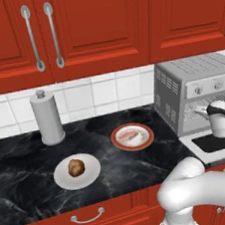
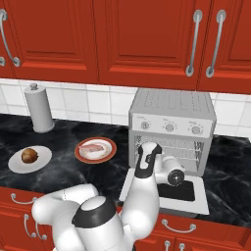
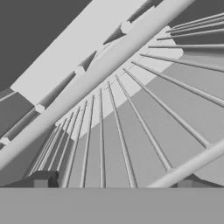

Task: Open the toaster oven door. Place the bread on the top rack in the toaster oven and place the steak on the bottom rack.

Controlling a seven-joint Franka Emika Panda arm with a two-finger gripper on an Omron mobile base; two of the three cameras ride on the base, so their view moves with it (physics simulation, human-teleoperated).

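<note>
Red-cabinet kitchen, black marble tabletop (image 1: 21, 166), white tile behind. Toaster oven (image 2: 171, 130) sat at the right end of it, toaster oven door (image 2: 188, 196) already dropped flat, so step one looked done. Claw (image 3: 113, 183) was released, jaws spread wide, nothing in them, parked right at the oven mouth above the door; hand view looked into the oven at a slant along the rack wires, fingertips (image 3: 41, 179) near the bars. Couldn't tell which rack.

Bread (image 1: 76, 167) sat on a white plate (image 1: 88, 180), steak (image 1: 132, 135) on an orange-rimmed plate (image 1: 148, 141). Both lay well to the claw's left along the tabletop, steak nearer, bread farther and closer to the front edge. Steak's long axis ran roughly left-right. Paper towel roll (image 1: 47, 118) stood further left still, at the wall.

My read: next move calls for backing out of the oven and swinging left to the bread, which is a long reach past the steak plate.
</note>
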